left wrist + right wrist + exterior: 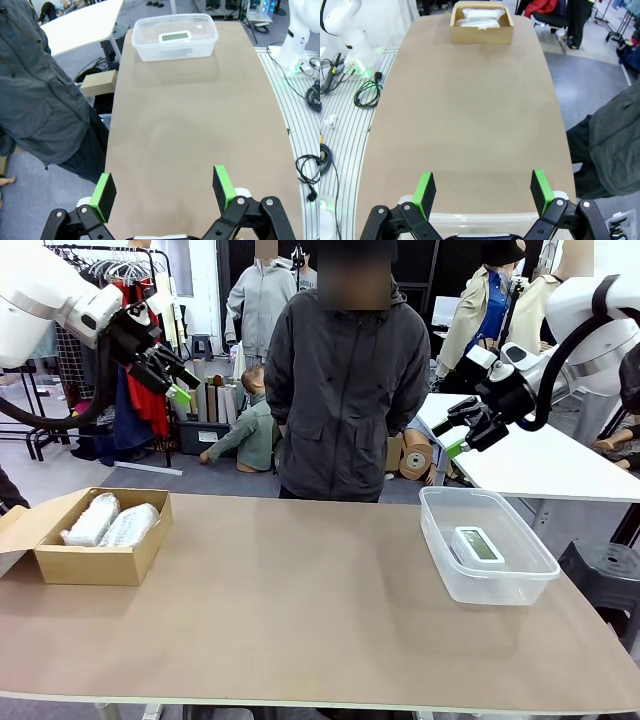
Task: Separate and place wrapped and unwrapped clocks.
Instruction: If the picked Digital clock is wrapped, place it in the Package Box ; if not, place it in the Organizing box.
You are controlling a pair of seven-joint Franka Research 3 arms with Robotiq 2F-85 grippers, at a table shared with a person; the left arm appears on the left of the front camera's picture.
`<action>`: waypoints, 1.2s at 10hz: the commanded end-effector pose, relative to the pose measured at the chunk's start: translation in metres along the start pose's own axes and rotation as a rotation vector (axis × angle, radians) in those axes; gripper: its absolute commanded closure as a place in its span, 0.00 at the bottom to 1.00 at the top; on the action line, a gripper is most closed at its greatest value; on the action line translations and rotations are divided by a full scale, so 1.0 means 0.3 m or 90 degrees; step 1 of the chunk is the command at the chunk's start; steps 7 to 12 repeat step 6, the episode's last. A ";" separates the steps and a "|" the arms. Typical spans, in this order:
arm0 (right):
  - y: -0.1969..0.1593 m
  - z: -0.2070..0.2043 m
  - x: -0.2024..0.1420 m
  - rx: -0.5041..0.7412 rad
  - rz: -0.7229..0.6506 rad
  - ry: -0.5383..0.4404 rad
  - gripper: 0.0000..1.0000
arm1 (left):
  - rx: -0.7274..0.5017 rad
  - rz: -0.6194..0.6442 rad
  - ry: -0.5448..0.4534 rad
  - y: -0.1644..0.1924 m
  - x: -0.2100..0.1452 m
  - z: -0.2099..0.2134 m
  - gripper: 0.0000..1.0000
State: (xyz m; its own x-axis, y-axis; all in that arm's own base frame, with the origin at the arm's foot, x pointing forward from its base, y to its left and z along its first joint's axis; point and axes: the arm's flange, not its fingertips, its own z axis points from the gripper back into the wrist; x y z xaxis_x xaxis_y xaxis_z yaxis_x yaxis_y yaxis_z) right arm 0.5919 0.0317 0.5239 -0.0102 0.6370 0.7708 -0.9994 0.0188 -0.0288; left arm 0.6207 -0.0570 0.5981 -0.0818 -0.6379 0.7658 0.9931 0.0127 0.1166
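Front view: fixed, robot's side, facing across desk (300,610). Wrist views: raised above opposite desk ends, looking lengthwise toward each other; all share desktop.

- A cardboard box (100,540) sits at the table's (300,610) left end, two wrapped clocks (110,522) lying side by side inside it
- At the right end stands a plastic tub (487,545), one unwrapped clock (478,543) lying flat in it
- The stretch of table between box and tub is bare
- A person (345,380) stands behind the far edge, near the middle
- The left gripper (172,373) hangs high above the box; the right gripper (463,430) hangs above the tub
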 end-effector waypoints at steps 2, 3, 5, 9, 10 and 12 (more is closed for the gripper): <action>0.001 0.001 0.000 0.000 0.010 -0.002 0.00 | 0.003 -0.004 0.001 -0.002 0.002 0.004 0.00; 0.001 0.001 0.000 0.000 0.010 -0.002 0.00 | 0.003 -0.004 0.001 -0.002 0.002 0.004 0.00; 0.001 0.001 0.000 0.000 0.010 -0.002 0.00 | 0.003 -0.004 0.001 -0.002 0.002 0.004 0.00; 0.001 0.001 0.000 0.000 0.010 -0.002 0.00 | 0.003 -0.004 0.001 -0.002 0.002 0.004 0.00; 0.001 0.001 0.000 0.000 0.010 -0.002 0.00 | 0.003 -0.004 0.001 -0.002 0.002 0.004 0.00; 0.001 0.001 0.000 0.000 0.010 -0.002 0.00 | 0.003 -0.004 0.001 -0.002 0.002 0.004 0.00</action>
